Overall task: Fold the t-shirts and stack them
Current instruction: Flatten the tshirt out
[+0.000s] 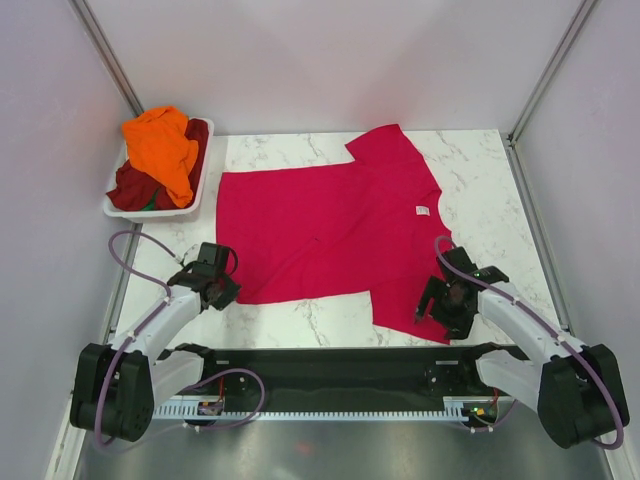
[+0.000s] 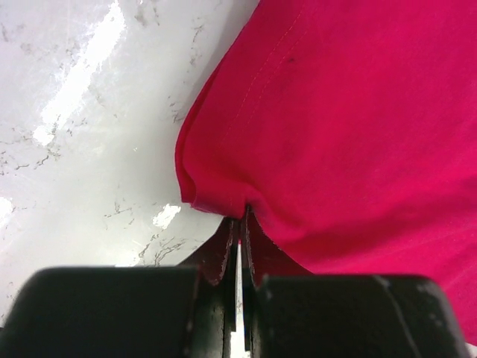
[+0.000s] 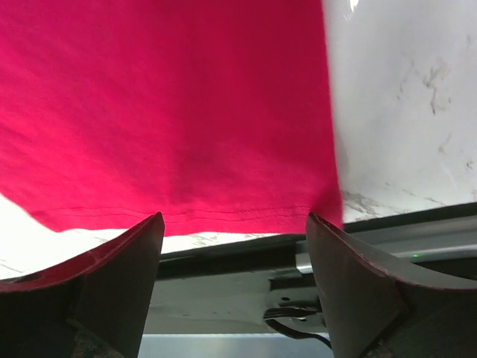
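The crimson-pink t-shirt (image 1: 335, 225) lies spread flat on the marble table, with its white neck label (image 1: 423, 210) at the right. My left gripper (image 1: 222, 287) is shut on the shirt's near left corner (image 2: 216, 195). My right gripper (image 1: 440, 310) is open over the hem of the near right sleeve (image 3: 223, 212), fingers astride it and not touching. The orange t-shirt (image 1: 163, 148) lies on top of the dark maroon t-shirt (image 1: 128, 188) in the white basket (image 1: 196, 196) at the far left.
Metal frame posts (image 1: 110, 55) stand at the far corners. A black rail (image 1: 330, 365) runs along the table's near edge between the arm bases. Bare marble (image 1: 480, 190) shows to the right of the shirt.
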You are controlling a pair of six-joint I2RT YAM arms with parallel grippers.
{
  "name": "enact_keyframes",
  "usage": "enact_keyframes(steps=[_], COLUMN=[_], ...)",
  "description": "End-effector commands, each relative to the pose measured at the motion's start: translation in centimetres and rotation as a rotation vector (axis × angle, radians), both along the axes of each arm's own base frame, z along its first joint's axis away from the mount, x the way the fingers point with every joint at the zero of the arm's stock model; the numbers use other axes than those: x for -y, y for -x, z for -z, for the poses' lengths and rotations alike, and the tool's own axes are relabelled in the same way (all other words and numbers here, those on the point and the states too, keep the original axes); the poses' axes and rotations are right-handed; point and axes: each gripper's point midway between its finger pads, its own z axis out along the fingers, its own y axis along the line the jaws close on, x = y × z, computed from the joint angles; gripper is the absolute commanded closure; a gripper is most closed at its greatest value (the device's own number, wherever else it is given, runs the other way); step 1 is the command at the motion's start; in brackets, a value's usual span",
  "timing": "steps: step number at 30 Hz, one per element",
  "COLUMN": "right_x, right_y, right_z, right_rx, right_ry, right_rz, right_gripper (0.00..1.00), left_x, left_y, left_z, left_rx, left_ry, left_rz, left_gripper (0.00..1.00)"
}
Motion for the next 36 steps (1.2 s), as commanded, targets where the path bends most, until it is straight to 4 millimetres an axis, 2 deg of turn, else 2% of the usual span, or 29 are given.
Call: enact_keyframes(steps=[1,6,10,12,15,16,18,19,21,22,24,25,26,27,28,31,36], right_x=[0.1,0.0,-0.5,-0.4,-0.7,-0.9,-1.0,-1.0,-1.0,-1.1,-0.6,-0.7,-0.1,0.4,0.5,1.8,2.4], right_y=[1.1,0.0,0.5,0.4,-0.3,-0.5,-0.7,-1.1,-1.4,-1.9,-2.0,-3.3,-3.9,-3.5,-4.2,-3.7,-2.2], right_z=[0.1,0.9,3.2,3.6,3.2,2.9,2.5,1.9,1.3,0.2,-1.0,-3.1,-4.1,-4.9,-6.7,-8.1,-8.3], right_rx=[-0.016,0.054,0.033,0.041,0.078,0.091,0.106,0.127,0.144,0.166,0.173,0.240,0.273,0.274,0.324,0.335,0.323], right_ry=[-0.001,0.001,-0.025,-0.025,-0.040,-0.050,-0.054,-0.056,-0.052,-0.058,-0.031,-0.031,-0.002,0.021,0.020,0.080,0.088], right_rz=[-0.003,0.011,0.028,0.032,0.030,0.021,0.007,0.001,-0.009,-0.007,0.002,0.006,0.019,0.022,0.027,0.039,0.038], right_gripper=[0.16,0.25,0.37,0.41,0.67,0.78,0.89,0.99,1.00,1.00,1.00,1.00,1.00,1.00,1.00,1.00,1.00], left_x=[0.0,0.0,0.1,0.1,0.1,0.1,0.1,0.1,0.3,0.6,2.0,2.4,2.9,3.2,3.1,3.1,3.2], left_y=[-0.8,-0.9,-0.9,-0.9,-1.0,-1.0,-1.0,-1.0,-0.9,-0.8,-0.8,-0.8,-0.7,-1.0,-0.7,-0.4,1.0], left_z=[-0.4,-0.4,-0.2,-0.2,-0.4,-0.3,-0.4,-0.4,-0.6,-0.7,-1.5,-1.9,-2.3,-3.2,-3.3,-3.9,-3.8], left_rx=[0.040,0.043,0.031,0.031,0.037,0.036,0.040,0.041,0.049,0.050,0.064,0.072,0.079,0.101,0.091,0.089,0.076], left_ry=[-0.013,-0.013,-0.013,-0.013,-0.013,-0.013,-0.012,-0.011,0.002,0.018,0.093,0.115,0.143,0.152,0.151,0.152,0.174], left_rz=[0.022,0.023,0.029,0.029,0.028,0.030,0.030,0.032,0.040,0.048,0.084,0.092,0.105,0.115,0.118,0.128,0.121], left_gripper=[0.98,0.98,0.98,0.98,0.98,0.98,0.98,0.98,0.98,0.98,0.98,0.98,0.98,0.98,0.98,0.98,0.98])
